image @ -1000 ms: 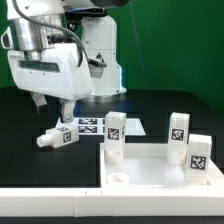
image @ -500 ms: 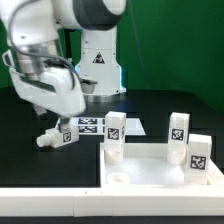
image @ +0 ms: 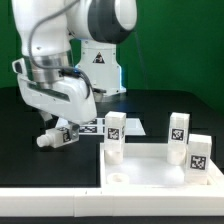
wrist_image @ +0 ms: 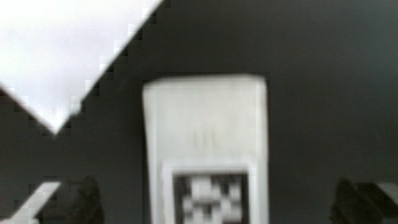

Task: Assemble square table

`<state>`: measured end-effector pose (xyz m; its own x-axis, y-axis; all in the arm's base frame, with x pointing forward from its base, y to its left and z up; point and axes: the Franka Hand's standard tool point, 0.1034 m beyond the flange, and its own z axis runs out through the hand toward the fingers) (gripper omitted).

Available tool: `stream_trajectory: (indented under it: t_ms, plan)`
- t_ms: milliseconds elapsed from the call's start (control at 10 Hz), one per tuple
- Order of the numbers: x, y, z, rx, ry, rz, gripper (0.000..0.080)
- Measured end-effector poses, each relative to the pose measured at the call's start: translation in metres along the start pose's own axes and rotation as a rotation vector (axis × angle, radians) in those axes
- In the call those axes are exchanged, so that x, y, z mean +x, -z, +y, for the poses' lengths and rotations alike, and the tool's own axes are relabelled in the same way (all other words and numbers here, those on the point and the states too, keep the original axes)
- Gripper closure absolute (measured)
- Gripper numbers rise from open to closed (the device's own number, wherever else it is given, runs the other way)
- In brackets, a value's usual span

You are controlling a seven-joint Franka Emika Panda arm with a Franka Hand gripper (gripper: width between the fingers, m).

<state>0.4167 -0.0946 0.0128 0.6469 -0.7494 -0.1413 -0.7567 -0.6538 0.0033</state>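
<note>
black tabletop under your gripper point(image: 62, 128): jaws spread wide, nothing held, the loose leg point(image: 57, 137) lying directly beneath, between the fingers. close off-centre and you'll likely skew it, judging from its long square body.

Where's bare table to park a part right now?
Bare black table lies at the exterior view's left, ahead of the lying leg, and beyond the tabletop at its right. Crowded: the gripper over that leg, the marker board, three standing legs.
</note>
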Motion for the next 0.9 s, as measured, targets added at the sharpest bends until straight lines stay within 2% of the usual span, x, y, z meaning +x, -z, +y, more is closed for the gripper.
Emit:
stream_trajectory:
  t_ms: [200,300,400,500,600,800,900]
  plan:
    - [0.0033,-0.0030,0.0004,-0.007,0.003,0.020,0.0150]
    - [0.0032,-0.0031,0.0005,-0.007,0.003,0.020,0.0273]
    - [0.0032,-0.0031,0.0006,-0.007,0.003,0.020,0.0273]
    - [0.0032,-0.0031,0.0006,-0.007,0.003,0.020,0.0413]
    - [0.0033,-0.0030,0.0005,-0.007,0.003,0.020,0.0520]
    - [0.0061,0.0010,0.0012,-0.013,0.200,0.028,0.0519]
    - [0.0057,0.0068,0.0011,-0.007,0.309,0.049,0.0519]
